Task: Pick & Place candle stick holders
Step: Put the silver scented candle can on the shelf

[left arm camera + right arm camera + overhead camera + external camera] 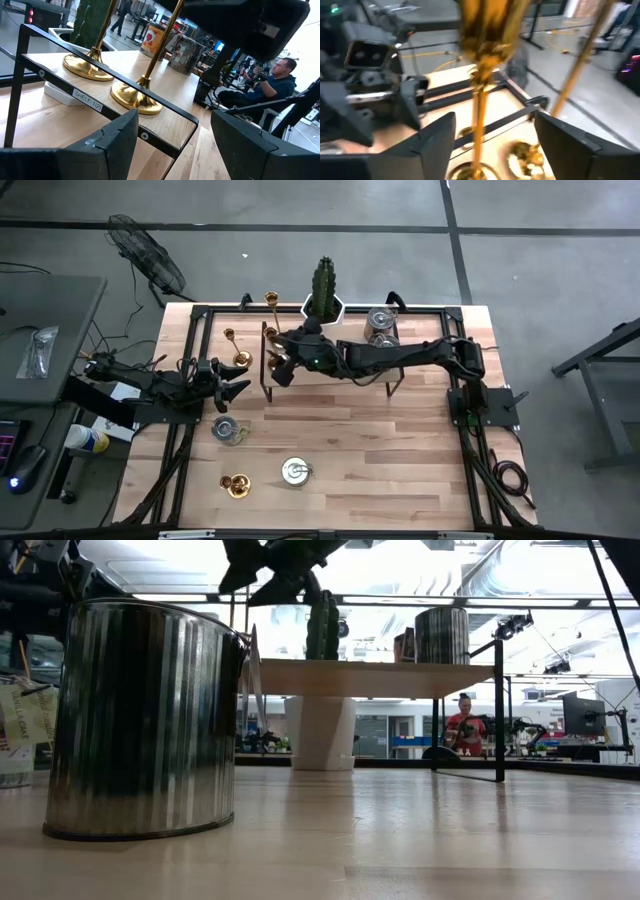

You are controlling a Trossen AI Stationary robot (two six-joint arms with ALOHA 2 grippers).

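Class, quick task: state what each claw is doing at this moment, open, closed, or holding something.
Left claw: open, holding nothing, facing the shelf.
Right claw: open around a tall gold candle stick holder on the shelf, not gripping it.

A white label (pixel 88 100) on the shelf's black frame (pixel 115 75) reads "SHELF 1(2)"

The candle stick holders (pixel 134 96) are polished gold metal, glossy enough to mirror the light. The table (pixel 400 460) and the shelf (pixel 165 95) are pale, smooth wood with a matt grain, the shelf framed in matt black metal. The tin (pixel 145 720) is ribbed, shiny silver metal.
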